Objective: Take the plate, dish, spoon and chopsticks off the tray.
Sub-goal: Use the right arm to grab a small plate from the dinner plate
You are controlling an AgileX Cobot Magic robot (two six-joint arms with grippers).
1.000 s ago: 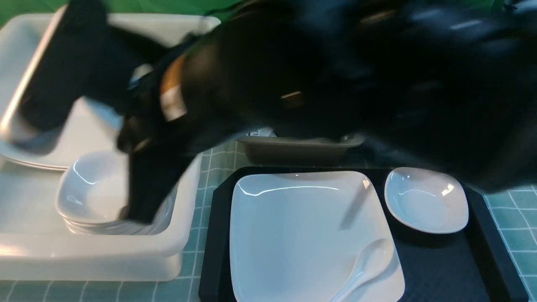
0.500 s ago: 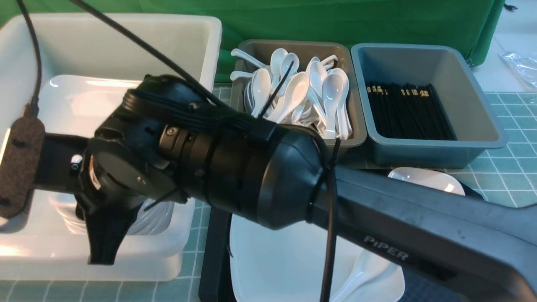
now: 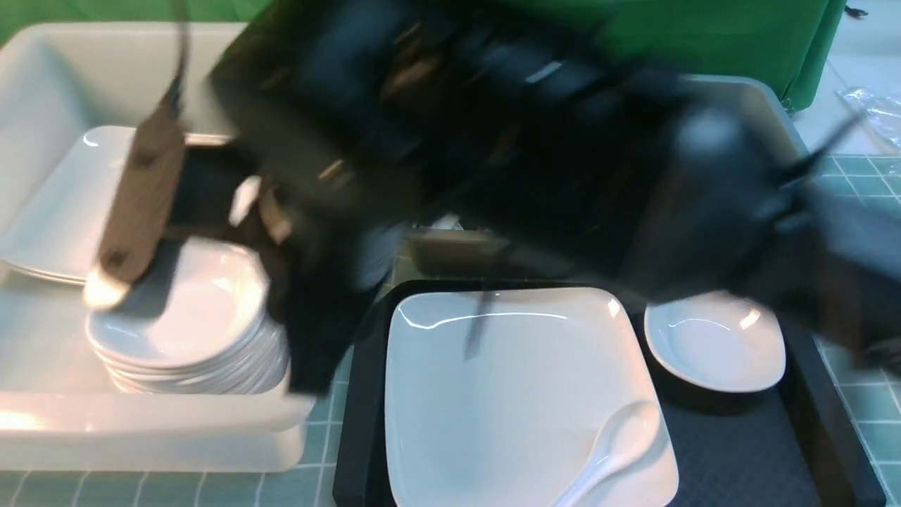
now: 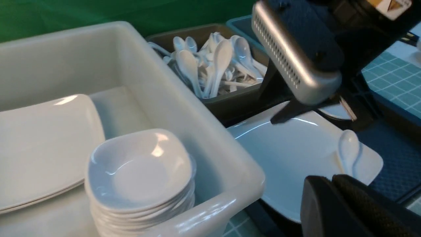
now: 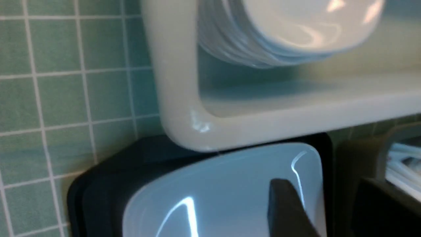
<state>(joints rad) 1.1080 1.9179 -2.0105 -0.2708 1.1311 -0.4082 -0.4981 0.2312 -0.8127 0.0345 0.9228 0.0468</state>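
Presents black along the right arm (image 3: 563, 162), blurred in front view. Carries a rounded silver camera housing (image 4: 296, 56), perforated on one face, and seemingly a yellow-white label (image 4: 389, 5). Shows black cross-hatched pads (image 4: 365, 210) on left gripper (image 4: 329, 179).

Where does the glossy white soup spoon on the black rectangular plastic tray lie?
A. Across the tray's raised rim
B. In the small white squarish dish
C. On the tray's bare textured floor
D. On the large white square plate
D: the soup spoon rests on the near right corner of the large white square plate, which sits on the black tray.
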